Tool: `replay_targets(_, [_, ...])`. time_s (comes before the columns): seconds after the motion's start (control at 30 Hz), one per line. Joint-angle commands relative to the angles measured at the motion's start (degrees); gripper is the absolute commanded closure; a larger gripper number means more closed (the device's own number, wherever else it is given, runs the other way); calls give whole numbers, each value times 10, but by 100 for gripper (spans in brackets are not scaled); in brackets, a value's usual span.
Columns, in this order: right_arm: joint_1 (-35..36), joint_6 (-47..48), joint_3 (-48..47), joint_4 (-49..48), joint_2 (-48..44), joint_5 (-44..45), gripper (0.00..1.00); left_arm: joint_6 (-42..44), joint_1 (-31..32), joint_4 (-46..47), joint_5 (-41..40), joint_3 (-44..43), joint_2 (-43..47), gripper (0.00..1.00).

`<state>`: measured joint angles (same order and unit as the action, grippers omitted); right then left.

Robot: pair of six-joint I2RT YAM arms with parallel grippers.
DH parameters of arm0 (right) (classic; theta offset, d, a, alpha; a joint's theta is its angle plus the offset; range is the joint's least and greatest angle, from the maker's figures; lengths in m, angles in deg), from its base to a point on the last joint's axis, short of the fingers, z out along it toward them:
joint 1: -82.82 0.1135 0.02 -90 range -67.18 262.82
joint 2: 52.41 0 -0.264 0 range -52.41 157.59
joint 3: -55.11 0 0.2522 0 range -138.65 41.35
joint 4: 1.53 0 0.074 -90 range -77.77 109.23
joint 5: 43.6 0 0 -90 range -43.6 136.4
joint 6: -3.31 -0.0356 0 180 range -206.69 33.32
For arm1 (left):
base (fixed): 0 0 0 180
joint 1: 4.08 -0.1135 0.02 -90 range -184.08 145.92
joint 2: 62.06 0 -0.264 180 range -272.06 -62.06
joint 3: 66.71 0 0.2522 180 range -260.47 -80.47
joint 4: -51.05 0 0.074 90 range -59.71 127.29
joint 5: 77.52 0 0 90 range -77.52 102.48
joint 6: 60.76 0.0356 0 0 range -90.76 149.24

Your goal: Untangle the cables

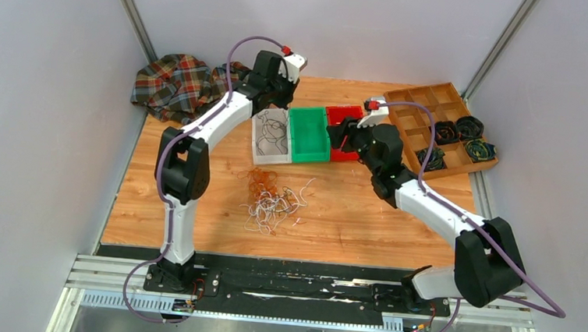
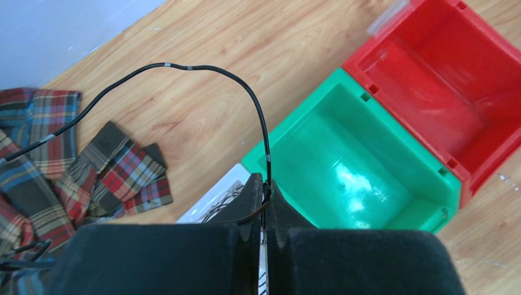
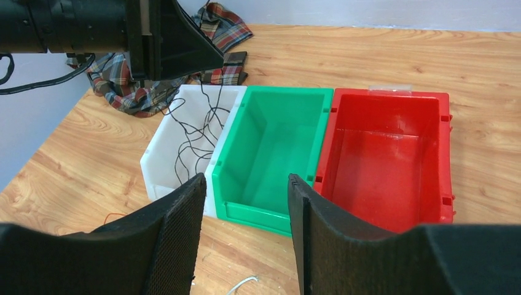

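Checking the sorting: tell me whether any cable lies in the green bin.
No, the green bin shows only its bare inside; the black cables lie in the white bin beside it.

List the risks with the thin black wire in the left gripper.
The thin black wire arches from the shut left gripper out toward the plaid cloth; released, it may miss the white plastic bin or snag there. Loose black wires in that bin could knot with it. The open right gripper, near the green plastic bin, might nudge it.
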<state>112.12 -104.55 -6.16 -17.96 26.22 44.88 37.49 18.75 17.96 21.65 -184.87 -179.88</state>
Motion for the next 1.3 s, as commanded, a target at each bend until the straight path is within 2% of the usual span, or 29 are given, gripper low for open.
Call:
replay_targets(0.0, [-10,-16,14,-30,0,-5,49,-34,3,53,26,29,7,100])
replay_targets(0.2, [-10,-22,20,-36,5,-8,51,-49,-23,90,44,90,5,100])
replay_targets(0.5, [-10,-28,10,-27,19,-24,52,9,-33,190,27,218,45,100])
replay_targets(0.7, [-10,-35,7,-27,30,-30,53,43,-33,191,21,241,46,100])
replay_targets(0.87, [-11,-42,5,-26,30,-36,51,44,-32,136,41,186,23,98])
replay_targets(1.0, [-10,-40,-1,-20,27,-36,44,32,-32,77,96,168,53,77])
replay_targets(1.17, [-10,-39,-15,-17,34,-39,40,42,-33,22,150,190,122,30])
replay_targets(1.27, [-10,-30,-31,-7,42,-39,40,52,-37,-13,164,202,164,22])
